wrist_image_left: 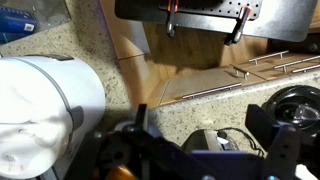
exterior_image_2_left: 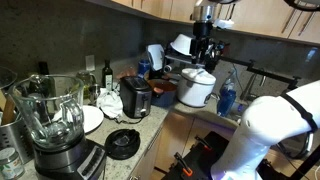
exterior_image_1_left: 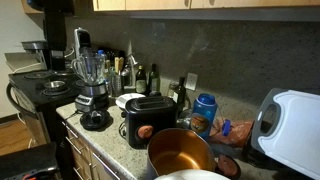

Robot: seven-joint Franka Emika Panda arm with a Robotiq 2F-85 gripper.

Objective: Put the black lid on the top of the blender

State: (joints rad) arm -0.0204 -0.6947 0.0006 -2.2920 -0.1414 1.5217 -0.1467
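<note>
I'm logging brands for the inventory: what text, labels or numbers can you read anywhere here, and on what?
None can be read.
Blue canister label: too blurred.
Bottles behind the blender: labels too small.
Toaster: no text legible.

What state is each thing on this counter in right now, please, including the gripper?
Blender: upright, jar mouth uncovered.
Lid: flat on the counter by the blender's base, not held.
Gripper: looks open, empty, raised well away from the lid.
Cooker: shut.
Pot: uncovered, looks empty.
</note>
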